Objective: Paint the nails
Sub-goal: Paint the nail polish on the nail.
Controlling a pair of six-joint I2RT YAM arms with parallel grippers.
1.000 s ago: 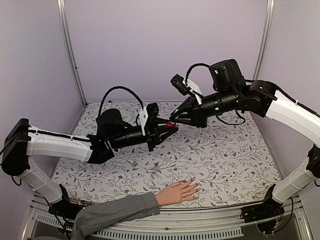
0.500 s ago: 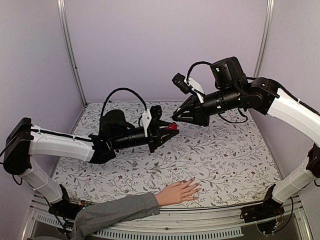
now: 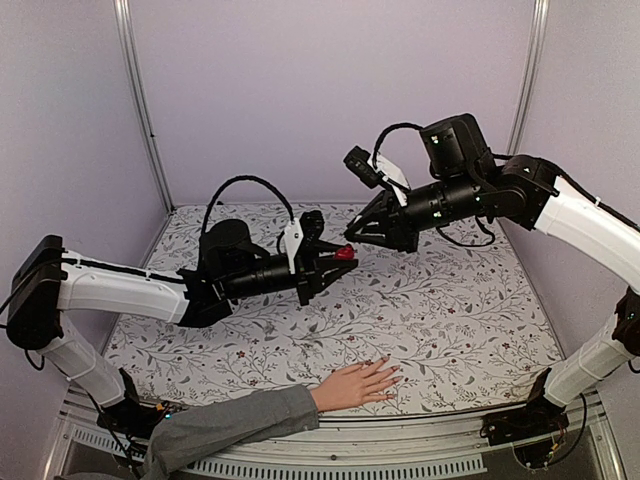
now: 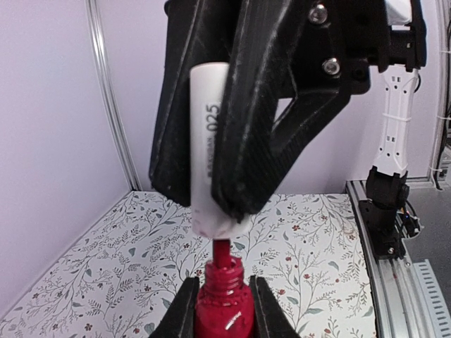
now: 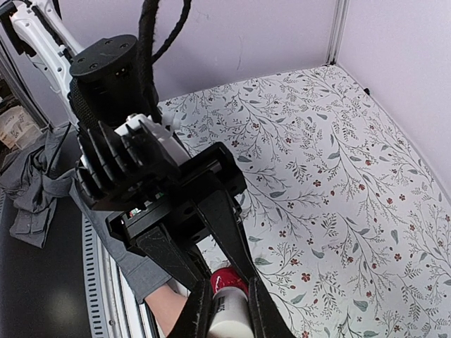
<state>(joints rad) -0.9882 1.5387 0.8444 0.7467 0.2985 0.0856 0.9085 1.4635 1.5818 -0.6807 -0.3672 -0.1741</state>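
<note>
Along the near edge runs a slotted metal rail (image 3: 400,440), with both arm bases bolted beside it. Just beyond the rail a pale hand (image 3: 355,385) in a grey sleeve (image 3: 230,425) lies flat, palm down, entering from the near left with its fingers pointing right. The nails (image 3: 393,378) sit at those fingertips near the middle of the near edge; they are too small in the top view for their colour to be told. The table is covered by a white cloth (image 3: 450,310) printed with grey sprigs and small red flowers, reaching to the far side. Plain lilac walls (image 3: 320,90) enclose the left, far and right sides, with aluminium posts (image 3: 140,100) at the far corners. Raised above the middle of the cloth, well apart from the hand, the left gripper (image 4: 224,310) is clenched on a small red bottle (image 4: 224,313), one finger on either side of its body, the bottle upright in the left wrist view. Directly over it the right gripper (image 5: 227,310) is clamped on the white cap (image 4: 211,148), which bears the printed digits 025. The cap stands clear of the bottle's neck, and a red-coated brush stem (image 4: 221,251) spans the gap, its lower end hidden inside the neck.
</note>
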